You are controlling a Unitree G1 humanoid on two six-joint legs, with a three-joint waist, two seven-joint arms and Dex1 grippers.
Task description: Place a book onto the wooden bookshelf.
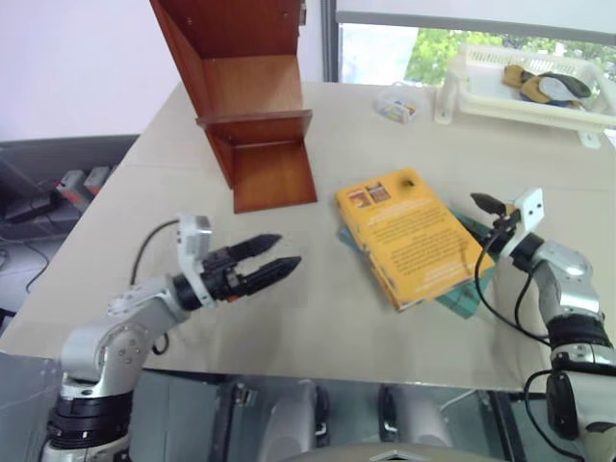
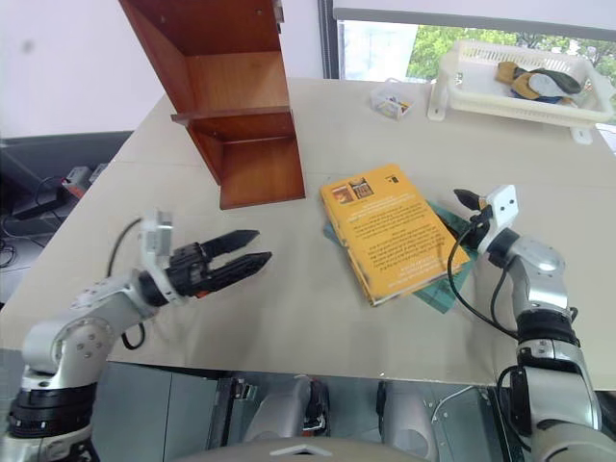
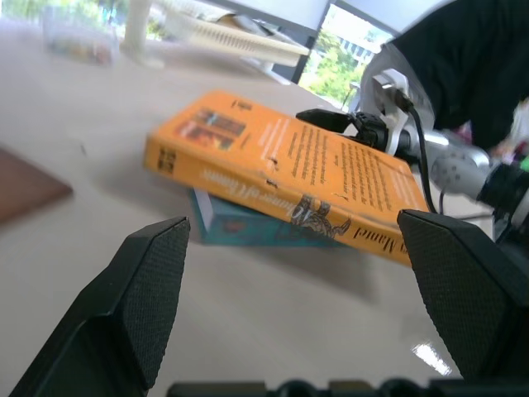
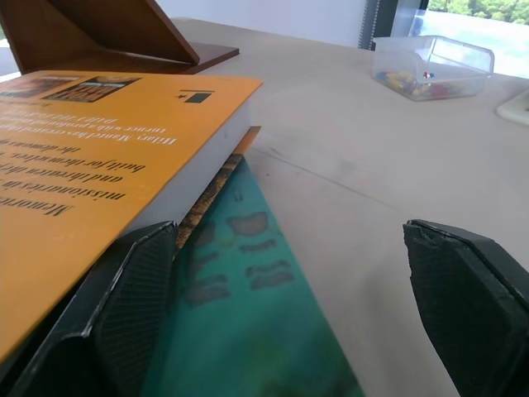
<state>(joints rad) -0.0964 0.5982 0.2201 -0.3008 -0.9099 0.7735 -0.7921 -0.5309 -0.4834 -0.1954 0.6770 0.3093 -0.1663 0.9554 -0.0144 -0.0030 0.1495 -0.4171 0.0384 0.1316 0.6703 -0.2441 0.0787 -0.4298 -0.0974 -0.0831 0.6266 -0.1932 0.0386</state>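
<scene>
The book [image 1: 409, 236], a thick orange-yellow paperback, lies back cover up on the table, resting on a thinner teal book [image 1: 466, 296]. The wooden bookshelf [image 1: 255, 106] stands tilted at the far left of the table, its shelf boards bare. My left gripper [image 1: 287, 250] hovers open to the left of the book, pointing at its spine [image 3: 273, 194]. My right gripper [image 1: 489, 214] is open at the book's right edge. In the right wrist view one finger [image 4: 124, 314] sits close against the book's page edge [image 4: 194, 178], above the teal cover.
A white plastic basket [image 1: 481, 96] holding a few items stands at the far right. A small clear box [image 1: 397, 104] sits beside it. The near table edge [image 1: 289, 361] runs just below both arms.
</scene>
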